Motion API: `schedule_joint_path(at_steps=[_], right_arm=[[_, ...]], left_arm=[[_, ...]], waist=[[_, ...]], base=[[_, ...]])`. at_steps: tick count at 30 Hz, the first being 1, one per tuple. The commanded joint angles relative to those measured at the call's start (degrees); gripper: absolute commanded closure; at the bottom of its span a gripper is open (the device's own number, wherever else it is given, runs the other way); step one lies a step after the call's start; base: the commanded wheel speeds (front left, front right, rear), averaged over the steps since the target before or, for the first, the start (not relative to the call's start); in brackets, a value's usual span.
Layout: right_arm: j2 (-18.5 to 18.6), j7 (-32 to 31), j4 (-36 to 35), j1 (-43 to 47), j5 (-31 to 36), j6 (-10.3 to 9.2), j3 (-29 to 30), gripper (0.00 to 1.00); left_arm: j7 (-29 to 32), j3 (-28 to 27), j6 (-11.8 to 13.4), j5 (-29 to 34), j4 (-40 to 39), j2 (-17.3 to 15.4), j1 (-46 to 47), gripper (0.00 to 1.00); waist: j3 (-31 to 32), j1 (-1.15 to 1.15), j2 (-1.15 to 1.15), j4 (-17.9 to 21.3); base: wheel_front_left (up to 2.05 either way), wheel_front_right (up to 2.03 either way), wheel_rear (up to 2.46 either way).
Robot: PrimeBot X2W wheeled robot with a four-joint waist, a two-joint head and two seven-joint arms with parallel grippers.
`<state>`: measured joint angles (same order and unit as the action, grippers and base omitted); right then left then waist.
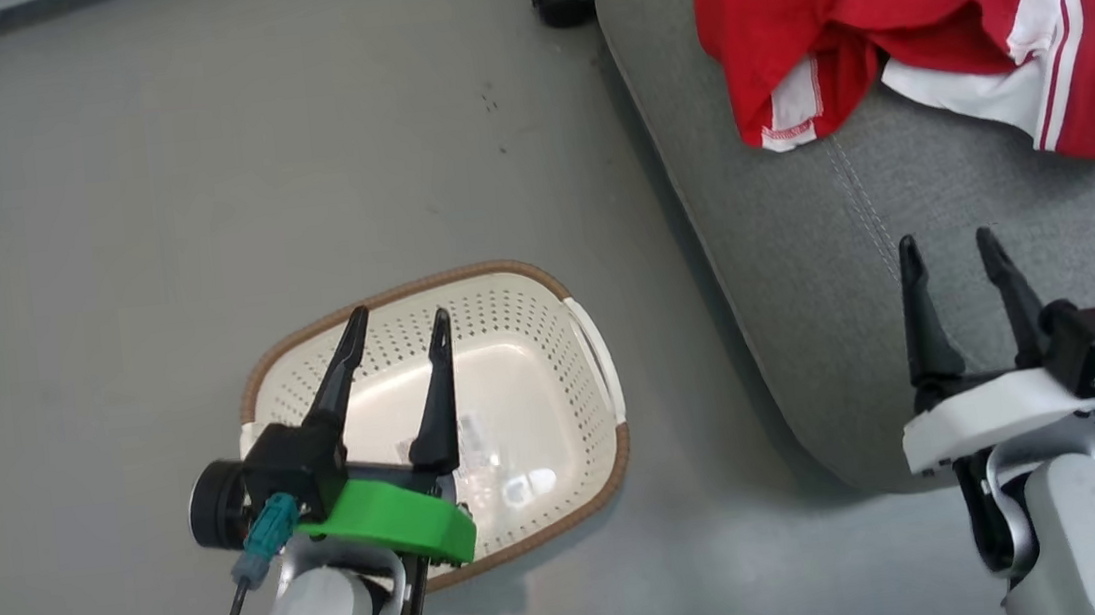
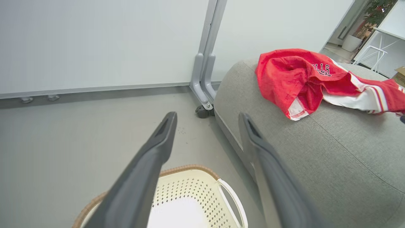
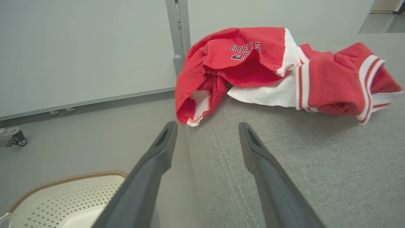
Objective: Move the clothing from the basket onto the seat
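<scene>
Grey floor carries the basket beside the seat, on which you will find the clothing heaped. Your head view reads "BULLS 23" in full; the left wrist view catches only its last letters but adds a white wall panel. Left hand over the basket and right hand over the seat both stand released, grasping nothing.

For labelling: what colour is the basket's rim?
The basket rim is brown, woven-look; clearest in head view.
</scene>
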<state>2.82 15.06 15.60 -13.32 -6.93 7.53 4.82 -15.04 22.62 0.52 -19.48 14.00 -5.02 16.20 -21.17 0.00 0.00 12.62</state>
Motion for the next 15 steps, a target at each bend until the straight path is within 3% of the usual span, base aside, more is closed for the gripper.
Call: schedule_joint_path(at_steps=[1, 7, 15], right_arm=[[0.3, 0.2, -0.1, 2.0, -0.3, -0.08, -0.9, 0.00], [0.2, 0.2, -2.3, 6.8, -0.9, -0.08, -4.4, 0.00], [0.2, 0.2, -7.5, 12.5, 1.8, -0.08, -5.8, 0.00]], left_arm=[[-0.2, -1.2, 0.2, 0.5, -0.3, 0.4, -2.5, 0.00], [-0.2, -7.2, 0.4, 1.2, -2.3, 1.4, -9.9, 0.00], [-0.1, -13.3, -1.0, 5.2, -8.7, 1.7, -19.0, 0.00]], waist=[[9.6, 0.00, 0.00, -8.0], [16.8, 0.00, 0.00, -12.4], [22.7, 0.00, 0.00, -13.8]], base=[[0.00, 0.00, 0.00], [0.00, 0.00, 0.00], [0.00, 0.00, 0.00]])
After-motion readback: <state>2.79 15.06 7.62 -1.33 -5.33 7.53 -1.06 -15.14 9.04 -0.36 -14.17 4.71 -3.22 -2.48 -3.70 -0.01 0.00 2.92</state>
